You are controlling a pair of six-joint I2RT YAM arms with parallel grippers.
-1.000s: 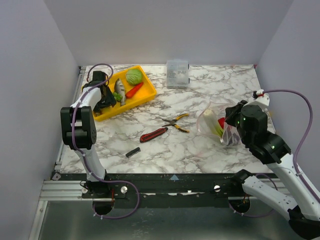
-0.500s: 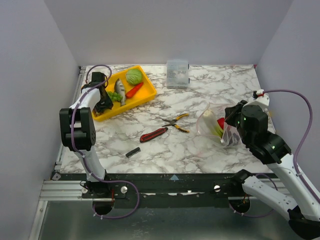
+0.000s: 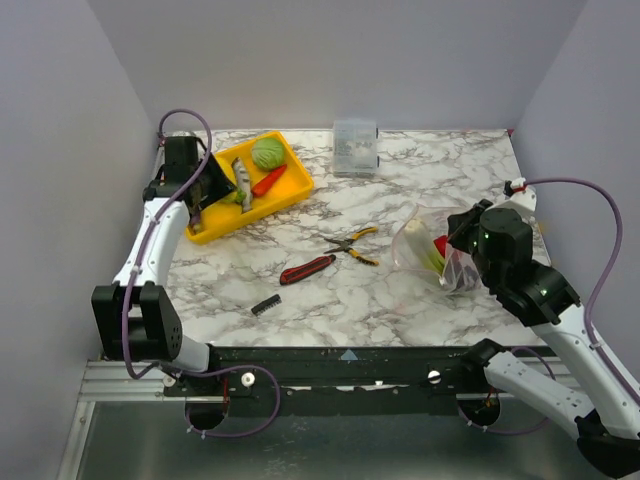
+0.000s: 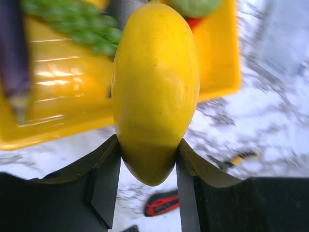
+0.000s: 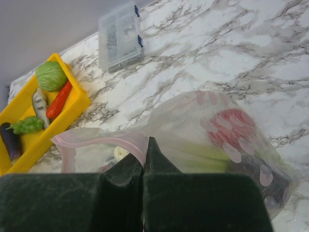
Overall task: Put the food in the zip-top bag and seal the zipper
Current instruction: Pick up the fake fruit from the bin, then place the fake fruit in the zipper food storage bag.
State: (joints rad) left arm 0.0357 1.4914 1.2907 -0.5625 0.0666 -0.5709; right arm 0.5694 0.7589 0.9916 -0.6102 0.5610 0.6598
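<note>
One piece of food is in hand now: the left gripper (image 4: 147, 145) clamps the yellow fruit (image 4: 154, 87) at its lower end, one finger on each side, with the jaws partly closed around it. The fruit hangs over the near wall of the yellow tray (image 3: 262, 208). It seems to be lifted free of the tray, but the wrist view is blurred and from above the arm hides it, so I am not sure. In the tray lie the eggplant (image 5: 10, 140), the grapes (image 5: 27, 124), the fish (image 3: 239, 178), the cabbage (image 3: 267, 153) and a long red piece (image 3: 268, 180).

So the step, as I judge it, is carrying one more piece to the bag, with most of the food not yet packed.

In the middle of the table lie the knife (image 3: 307, 268) and the pliers (image 3: 352, 243), well apart from both arms.

At the right, the right gripper (image 5: 145, 154) is closed fully on the pink zipper strip (image 5: 96, 139) of the bag (image 3: 425, 245) and holds one side of the mouth up. The bag rests on the table, well apart from the fruit, its mouth turned to the left. A celery stalk (image 3: 432, 258) and a tomato (image 3: 442, 244) are inside.

The next move asks the left arm to cross the table above the tools and bring the fruit into the mouth before the fingers let go. The mouth is soft and may fold.
</note>
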